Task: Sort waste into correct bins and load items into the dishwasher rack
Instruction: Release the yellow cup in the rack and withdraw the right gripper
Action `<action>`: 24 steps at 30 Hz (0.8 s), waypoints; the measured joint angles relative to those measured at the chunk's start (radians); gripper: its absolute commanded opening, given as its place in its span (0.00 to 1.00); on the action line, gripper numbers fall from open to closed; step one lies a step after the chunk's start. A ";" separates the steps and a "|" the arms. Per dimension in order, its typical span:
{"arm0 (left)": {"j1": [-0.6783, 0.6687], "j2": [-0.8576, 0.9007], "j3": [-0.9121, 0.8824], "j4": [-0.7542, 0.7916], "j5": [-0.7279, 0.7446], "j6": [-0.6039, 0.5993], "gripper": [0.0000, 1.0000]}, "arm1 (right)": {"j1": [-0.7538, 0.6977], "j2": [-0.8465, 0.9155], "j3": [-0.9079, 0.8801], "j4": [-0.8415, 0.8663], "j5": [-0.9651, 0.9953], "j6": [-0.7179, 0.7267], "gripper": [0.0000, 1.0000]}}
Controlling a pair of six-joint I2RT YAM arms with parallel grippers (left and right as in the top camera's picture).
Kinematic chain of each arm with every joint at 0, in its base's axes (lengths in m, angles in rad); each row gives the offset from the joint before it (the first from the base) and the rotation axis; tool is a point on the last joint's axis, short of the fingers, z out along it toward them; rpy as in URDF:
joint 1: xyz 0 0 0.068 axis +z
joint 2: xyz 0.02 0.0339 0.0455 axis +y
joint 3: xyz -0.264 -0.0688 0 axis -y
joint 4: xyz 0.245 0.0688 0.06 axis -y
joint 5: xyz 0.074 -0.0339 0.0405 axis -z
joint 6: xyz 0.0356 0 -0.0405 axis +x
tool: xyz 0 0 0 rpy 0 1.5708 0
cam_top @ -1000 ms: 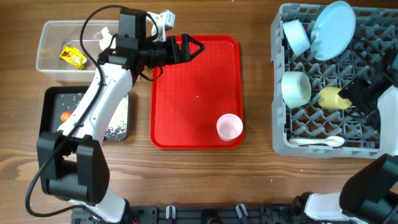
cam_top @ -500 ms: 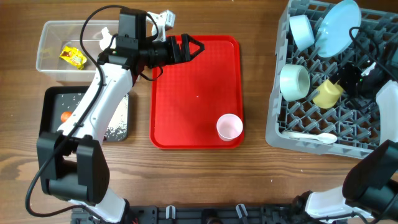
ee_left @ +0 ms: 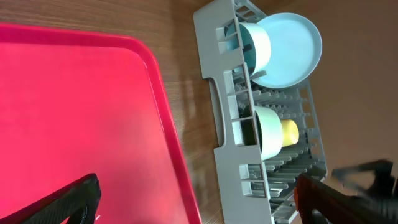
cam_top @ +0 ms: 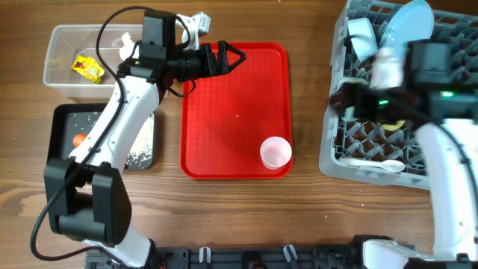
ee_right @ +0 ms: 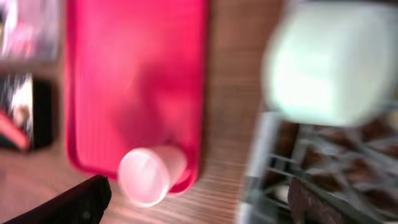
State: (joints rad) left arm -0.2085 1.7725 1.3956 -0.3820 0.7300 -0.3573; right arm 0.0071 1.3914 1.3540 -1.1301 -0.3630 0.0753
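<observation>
Grippers both stand wide open and hold nothing. My left gripper [cam_top: 224, 58] hangs over the far left corner of the red tray [cam_top: 235, 97]. In its wrist view the two dark fingers [ee_left: 74, 199] show at the bottom corners, with the tray, bare wood and the rack between them. My right gripper [cam_top: 347, 101] is above the left side of the rack [cam_top: 328, 161], pointing left toward the tray. It is blurred from overhead, but its wrist view shows the fingers [ee_right: 81, 202] far apart and clear of everything.

The pink cup [cam_top: 275, 152] stands mouth up on the tray's near right corner, alone there and well apart from both grippers.

The rack sits at the right of the surface [cam_top: 299, 217]. The plate [cam_top: 411, 22] stands on edge at its far side, and the far bowl [cam_top: 362, 37] is on its side just left of the plate, touching it. The near bowl [ee_left: 267, 127] lies on its side further toward me, with the yellow cup [ee_left: 289, 130] just right of it. The spoon [cam_top: 377, 166] lies along the rack's near edge.

Far left on the surface, the tub [cam_top: 63, 45] holds a yellow wrapper [cam_top: 87, 67]. Just near of it is the black tray [cam_top: 63, 119], with the carrot [cam_top: 78, 139] and rice [cam_top: 138, 157] in it, partly under my left arm.
</observation>
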 measured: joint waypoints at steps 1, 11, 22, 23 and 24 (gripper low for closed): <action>0.000 0.000 0.000 0.000 0.000 0.000 1.00 | 0.048 0.000 -0.021 0.015 -0.006 0.001 0.94; 0.000 0.000 0.000 -0.053 -0.003 0.000 1.00 | 0.172 0.053 -0.224 0.092 0.032 0.082 0.94; 0.000 0.000 0.000 -0.100 -0.064 0.000 1.00 | 0.172 0.053 -0.244 0.045 0.183 0.101 0.95; 0.000 0.000 0.000 -0.104 -0.067 0.000 1.00 | 0.172 0.053 -0.245 0.030 0.201 0.104 0.95; 0.000 0.000 0.000 -0.107 -0.068 0.000 1.00 | 0.172 0.053 -0.245 0.019 0.222 0.109 0.94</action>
State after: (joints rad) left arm -0.2085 1.7725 1.3956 -0.4892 0.6621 -0.3573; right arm 0.1791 1.4448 1.1091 -1.1114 -0.1413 0.1844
